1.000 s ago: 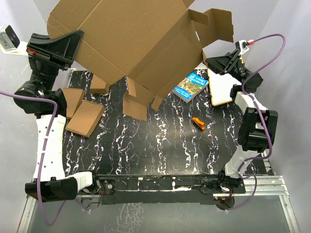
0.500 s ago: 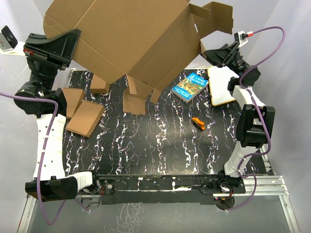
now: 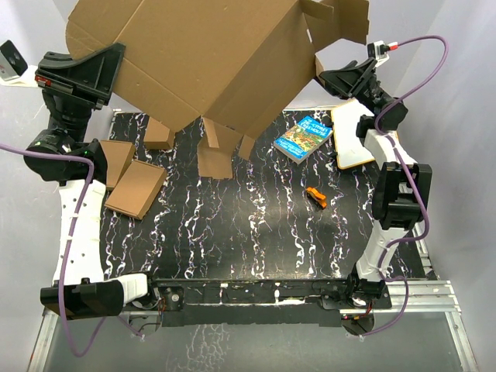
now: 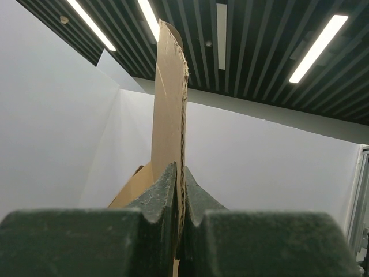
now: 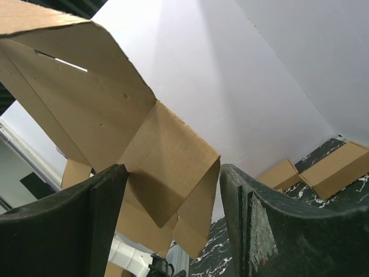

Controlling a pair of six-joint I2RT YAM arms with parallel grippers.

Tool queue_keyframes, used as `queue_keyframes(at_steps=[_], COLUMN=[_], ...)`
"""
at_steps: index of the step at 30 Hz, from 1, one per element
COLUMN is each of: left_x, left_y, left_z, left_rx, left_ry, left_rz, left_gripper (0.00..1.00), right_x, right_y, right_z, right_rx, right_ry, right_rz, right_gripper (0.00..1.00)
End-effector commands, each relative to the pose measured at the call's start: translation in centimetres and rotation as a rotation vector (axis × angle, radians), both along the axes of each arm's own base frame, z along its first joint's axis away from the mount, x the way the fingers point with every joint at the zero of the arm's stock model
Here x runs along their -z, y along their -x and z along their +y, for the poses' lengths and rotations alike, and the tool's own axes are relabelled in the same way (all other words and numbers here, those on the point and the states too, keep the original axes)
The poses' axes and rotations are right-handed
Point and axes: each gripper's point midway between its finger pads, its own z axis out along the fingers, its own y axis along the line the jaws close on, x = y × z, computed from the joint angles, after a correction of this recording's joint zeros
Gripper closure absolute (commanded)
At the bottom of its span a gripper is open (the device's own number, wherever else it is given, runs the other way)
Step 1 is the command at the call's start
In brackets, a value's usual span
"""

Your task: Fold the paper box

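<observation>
Left gripper clamped on the paper box edge, far left; sheet is up in the air over the far side of the bench; right gripper jaws apart beside the far-right flap, not gripping; blue book on bench nearby.

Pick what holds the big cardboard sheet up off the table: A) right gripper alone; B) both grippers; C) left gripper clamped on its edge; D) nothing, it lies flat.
C: the left gripper is shut on the edge of the paper box, while the right gripper stands open.
</observation>
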Motion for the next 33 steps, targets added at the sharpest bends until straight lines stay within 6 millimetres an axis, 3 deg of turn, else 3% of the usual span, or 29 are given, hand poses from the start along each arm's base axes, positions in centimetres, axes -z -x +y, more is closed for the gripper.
queue_keyframes(at_steps=[1,10,23,27,33], left_x=[-1.8,-1.9,-1.7,-1.7,-2.2], left_y=[2.5,2.5,2.3,2.2,2.4], left_z=[0.8,1.0,1.2,1.3,1.5], left_rx=[0.013,0.033,0.033,0.033,0.044], left_ry=[0.07,0.094,0.106,0.114,0.133], left_rz=[-0.084,-0.081,-0.073,-0.074,-0.086], left_gripper=[1.0,1.0,1.0,1.0,1.0], right_x=[-4.6,-6.4,-8.6,-9.4,-10.4], right_y=[6.9,7.5,10.4,11.5,13.1], right_z=[0.9,1.0,0.9,0.9,0.9], right_rx=[-0.007,-0.014,-0.036,-0.038,-0.016], right_ry=[-0.025,-0.088,-0.129,-0.133,-0.107], right_rz=[-0.483,-0.521,-0.539,-0.559,-0.622], right_gripper=[0.29,0.3,0.45,0.45,0.35])
